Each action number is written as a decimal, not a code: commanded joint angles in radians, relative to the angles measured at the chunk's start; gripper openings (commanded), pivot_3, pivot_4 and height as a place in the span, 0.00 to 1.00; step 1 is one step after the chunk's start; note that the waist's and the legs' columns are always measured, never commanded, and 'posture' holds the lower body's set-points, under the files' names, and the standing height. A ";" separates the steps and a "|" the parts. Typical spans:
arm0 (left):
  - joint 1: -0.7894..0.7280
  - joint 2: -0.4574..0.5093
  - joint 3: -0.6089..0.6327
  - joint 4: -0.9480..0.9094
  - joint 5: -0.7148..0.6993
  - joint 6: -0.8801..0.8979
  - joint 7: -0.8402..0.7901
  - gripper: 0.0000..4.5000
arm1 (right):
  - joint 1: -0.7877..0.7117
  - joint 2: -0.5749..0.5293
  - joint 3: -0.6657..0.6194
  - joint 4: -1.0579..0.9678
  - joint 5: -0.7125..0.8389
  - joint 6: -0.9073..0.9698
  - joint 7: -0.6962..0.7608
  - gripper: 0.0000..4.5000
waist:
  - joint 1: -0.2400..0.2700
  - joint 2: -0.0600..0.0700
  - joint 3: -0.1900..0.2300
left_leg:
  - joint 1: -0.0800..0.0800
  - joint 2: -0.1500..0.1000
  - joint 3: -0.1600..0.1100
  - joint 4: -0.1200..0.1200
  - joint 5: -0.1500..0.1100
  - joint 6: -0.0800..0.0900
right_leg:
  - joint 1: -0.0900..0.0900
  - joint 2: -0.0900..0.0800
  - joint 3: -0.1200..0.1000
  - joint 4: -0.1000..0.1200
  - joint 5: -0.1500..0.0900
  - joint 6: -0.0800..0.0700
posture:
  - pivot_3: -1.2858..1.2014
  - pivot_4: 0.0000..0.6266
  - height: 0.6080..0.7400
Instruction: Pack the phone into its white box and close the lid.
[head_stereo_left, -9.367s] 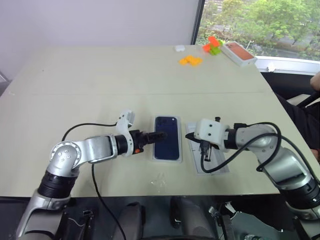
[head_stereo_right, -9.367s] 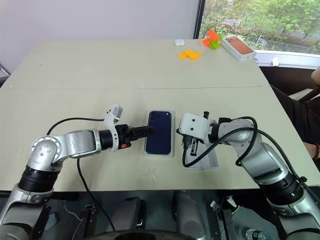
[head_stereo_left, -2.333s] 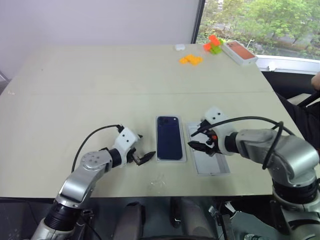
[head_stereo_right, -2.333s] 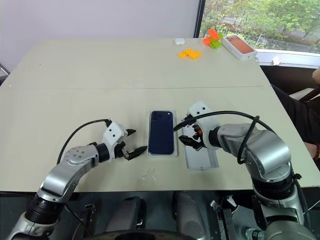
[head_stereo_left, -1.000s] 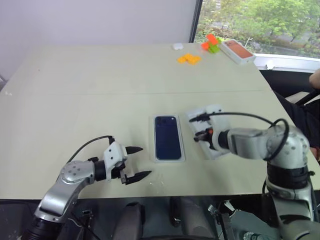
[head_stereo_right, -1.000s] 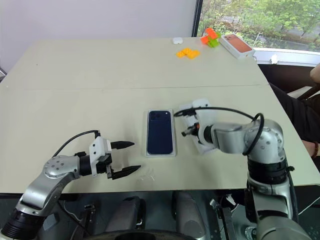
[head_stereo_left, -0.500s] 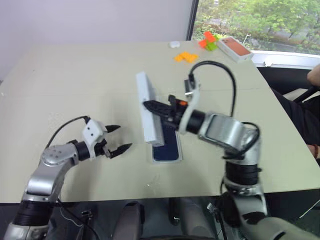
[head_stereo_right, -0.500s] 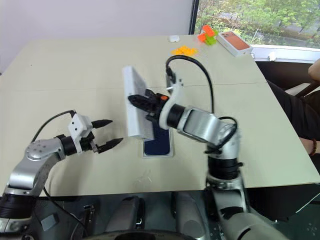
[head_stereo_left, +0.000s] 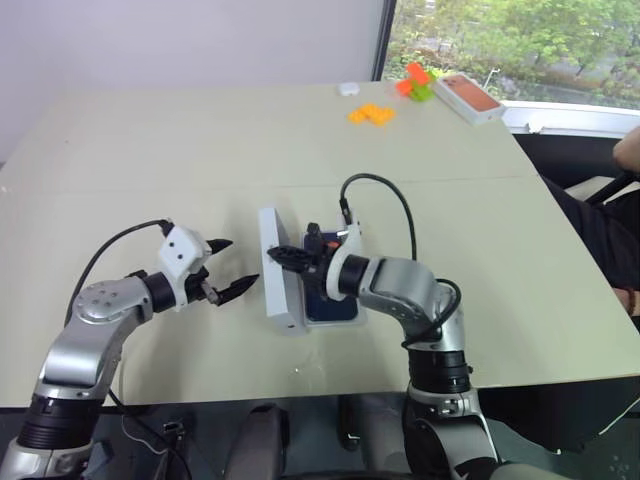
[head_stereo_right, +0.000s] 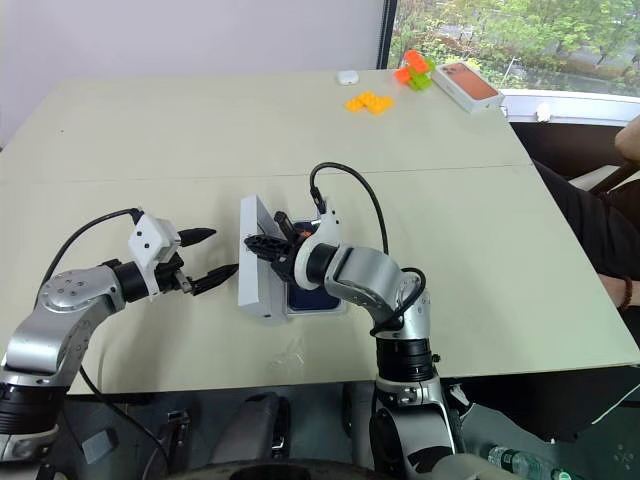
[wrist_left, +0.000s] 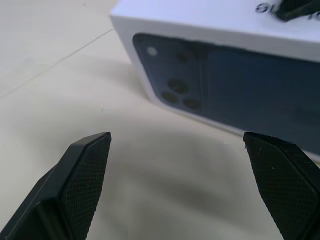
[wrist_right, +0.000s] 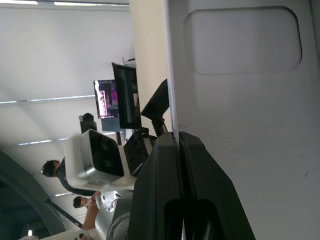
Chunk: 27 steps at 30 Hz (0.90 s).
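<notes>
The lid (head_stereo_left: 278, 270) is held on its edge above the worktop (head_stereo_left: 200, 150), just at 9 o'clock of the phone (head_stereo_left: 335, 300); the left end effector (head_stereo_left: 228, 267) is at 9 o'clock of the lid

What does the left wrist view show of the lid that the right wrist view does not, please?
Only the left wrist view shows the lid's outer top with the dark blue phone picture, camera cluster included, seen between the open left gripper fingers, with the table beneath. Only the right wrist view shows the lid's plain white inside and the right gripper shut on its rim. Both show the same white lid, held on edge.
</notes>
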 joint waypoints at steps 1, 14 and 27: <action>-0.021 -0.006 -0.005 -0.043 -0.011 0.021 0.011 1.00 | -0.040 0.000 -0.016 0.003 0.023 -0.010 0.006 0.13 | 0.000 0.000 0.000 | 0.000 0.000 0.000 0.000 0.000 0.000 | 0.000 0.001 0.000 0.000 0.000 0.000 | 0.52 0.24 1.00; -0.079 -0.108 -0.113 -0.027 0.006 0.001 0.010 1.00 | -0.107 -0.525 0.029 -0.198 -0.130 0.126 0.377 0.89 | 0.005 0.000 0.000 | -0.001 0.000 0.009 0.000 -0.001 0.003 | -0.001 0.002 0.004 -0.002 0.001 -0.001 | 0.52 0.24 1.00; -0.095 -0.244 -0.086 0.020 -0.023 -0.030 0.081 1.00 | -0.107 -0.862 0.116 -0.337 -0.731 0.076 0.857 0.89 | 0.009 0.000 0.000 | 0.000 0.000 0.011 0.000 -0.002 0.003 | -0.001 0.004 0.006 -0.001 0.000 0.001 | 0.52 0.24 1.00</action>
